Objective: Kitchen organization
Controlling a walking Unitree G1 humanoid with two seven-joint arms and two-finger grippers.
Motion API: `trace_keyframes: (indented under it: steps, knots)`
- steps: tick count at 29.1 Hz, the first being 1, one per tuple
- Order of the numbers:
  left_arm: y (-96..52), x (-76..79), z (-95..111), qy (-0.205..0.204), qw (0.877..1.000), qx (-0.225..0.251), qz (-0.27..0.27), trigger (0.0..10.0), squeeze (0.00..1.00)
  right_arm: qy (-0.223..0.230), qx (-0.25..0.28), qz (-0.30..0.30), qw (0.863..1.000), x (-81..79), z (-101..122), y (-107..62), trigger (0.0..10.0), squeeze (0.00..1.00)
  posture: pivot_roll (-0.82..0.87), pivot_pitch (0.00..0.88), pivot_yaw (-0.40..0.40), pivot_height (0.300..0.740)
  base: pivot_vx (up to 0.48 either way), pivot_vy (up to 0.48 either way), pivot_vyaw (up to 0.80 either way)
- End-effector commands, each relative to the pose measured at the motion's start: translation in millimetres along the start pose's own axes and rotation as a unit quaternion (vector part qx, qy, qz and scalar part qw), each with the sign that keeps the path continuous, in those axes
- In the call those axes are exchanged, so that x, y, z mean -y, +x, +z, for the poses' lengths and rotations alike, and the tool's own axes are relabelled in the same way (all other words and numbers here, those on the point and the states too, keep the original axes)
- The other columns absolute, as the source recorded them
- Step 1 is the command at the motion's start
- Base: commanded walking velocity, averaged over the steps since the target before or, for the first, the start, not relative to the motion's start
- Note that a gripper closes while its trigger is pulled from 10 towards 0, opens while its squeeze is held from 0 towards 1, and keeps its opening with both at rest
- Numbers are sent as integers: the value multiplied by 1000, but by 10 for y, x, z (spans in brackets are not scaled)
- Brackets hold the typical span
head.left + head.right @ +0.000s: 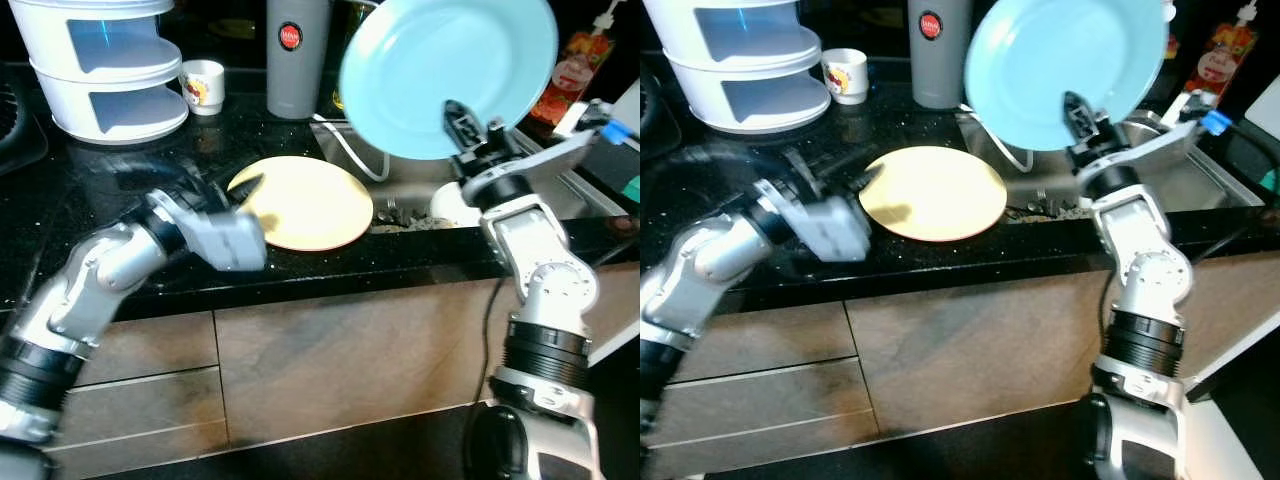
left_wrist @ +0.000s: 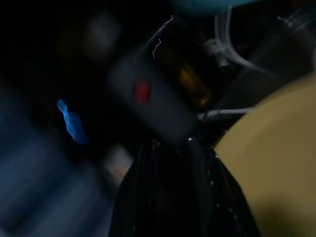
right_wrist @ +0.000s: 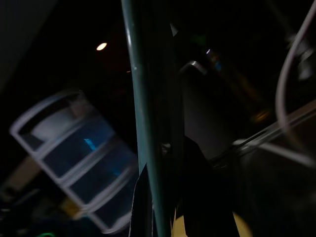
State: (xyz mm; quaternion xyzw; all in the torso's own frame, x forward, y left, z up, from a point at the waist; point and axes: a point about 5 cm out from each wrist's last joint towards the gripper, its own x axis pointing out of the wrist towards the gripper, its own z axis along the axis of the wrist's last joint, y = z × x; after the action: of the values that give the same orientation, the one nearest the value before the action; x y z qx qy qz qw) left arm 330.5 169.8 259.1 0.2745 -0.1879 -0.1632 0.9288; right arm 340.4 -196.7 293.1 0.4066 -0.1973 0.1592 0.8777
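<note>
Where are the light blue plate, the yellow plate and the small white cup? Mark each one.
light blue plate (image 1: 440, 60): left eye view, the middle of its raised face.
yellow plate (image 1: 935, 190): right eye view, its centre, on the black counter.
small white cup (image 1: 203, 85): left eye view, its printed side.

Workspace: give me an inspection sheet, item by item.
Surface: black speckled counter, sink at its right.
Job's things: blue plate held up on edge; yellow plate flat on counter.
Clutter: white tiered container, small cup, grey flask, red packet.
Grippers: right gripper shut on the blue plate's rim; left gripper blurred, at the yellow plate's edge.
Cables: white cable behind the yellow plate.
Surroundings: brown drawer fronts below.
</note>
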Motion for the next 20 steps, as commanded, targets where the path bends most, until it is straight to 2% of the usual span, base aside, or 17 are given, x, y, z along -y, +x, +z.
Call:
trace_keyframes:
  steps: [1, 2, 3, 4, 5, 7, 8, 9, 13, 14, 15, 16, 17, 19, 20]
  knots:
    - [-34, 21, -140, -98, 993, -59, -11, 10000, 0, -22, 14, 1, 1000, -6, 56, -29, 10000, 0, 159, 37, -80, 740, 0, 0, 0]
    - [-1, 6, -178, -200, 976, -79, 21, 10000, 0, -23, 15, -5, 1000, 14, 55, -49, 10000, 0, 159, 37, -80, 740, 0, 0, 0]
    - [30, 7, -207, -270, 958, -95, 32, 10000, 0, -21, 14, -7, 1000, 27, 47, -63, 10000, 0, 159, 37, -80, 740, 0, 0, 0]
    - [30, 7, -207, -270, 958, -95, 32, 10000, 0, -21, 14, -7, 1000, 27, 47, -63, 10000, 0, 159, 37, -80, 740, 0, 0, 0]
    - [68, 7, -218, -334, 936, -102, 44, 10000, 0, -22, 13, -9, 1000, 33, 36, -75, 10000, 0, 157, 44, -74, 740, 0, 0, 0]
    - [108, 45, -300, -442, 882, -148, 69, 10000, 0, -22, 13, -9, 1000, 28, 20, -90, 10000, 0, 147, 45, -68, 740, 0, 0, 0]
    - [108, 45, -300, -442, 882, -148, 69, 10000, 0, -22, 13, -9, 1000, 28, 20, -90, 10000, 0, 147, 45, -68, 740, 0, 0, 0]
    - [110, 70, -340, -474, 861, -169, 76, 10000, 0, -24, 14, -8, 1000, 23, 18, -95, 10000, 0, 143, 48, -63, 740, 0, 0, 0]
    - [113, 38, -387, -581, 782, -194, 115, 10000, 0, -26, 21, -10, 999, 27, 27, -124, 10000, 0, 132, 50, -58, 740, 0, 0, 0]
    - [109, 28, -379, -594, 771, -198, 114, 10000, 0, -26, 22, -11, 999, 30, 29, -130, 10000, 0, 132, 50, -58, 740, 0, 0, 0]
    - [104, 23, -369, -601, 766, -201, 112, 10000, 0, -27, 22, -11, 999, 31, 30, -133, 10000, 0, 132, 50, -58, 740, 0, 0, 0]
    - [104, 21, -382, -609, 754, -211, 125, 10000, 0, -27, 22, -12, 999, 34, 31, -135, 10000, 0, 132, 50, -58, 740, 0, 0, 0]
    - [104, 21, -382, -609, 754, -211, 125, 10000, 0, -27, 22, -12, 999, 34, 31, -135, 10000, 0, 132, 50, -58, 740, 0, 0, 0]
    - [116, 45, -403, -624, 734, -230, 139, 10000, 0, -25, 22, -12, 999, 37, 35, -136, 10000, 0, 129, 52, -58, 740, 0, 0, 0]
    - [116, 45, -403, -624, 734, -230, 139, 10000, 0, -25, 22, -12, 999, 37, 35, -136, 10000, 0, 129, 52, -58, 740, 0, 0, 0]
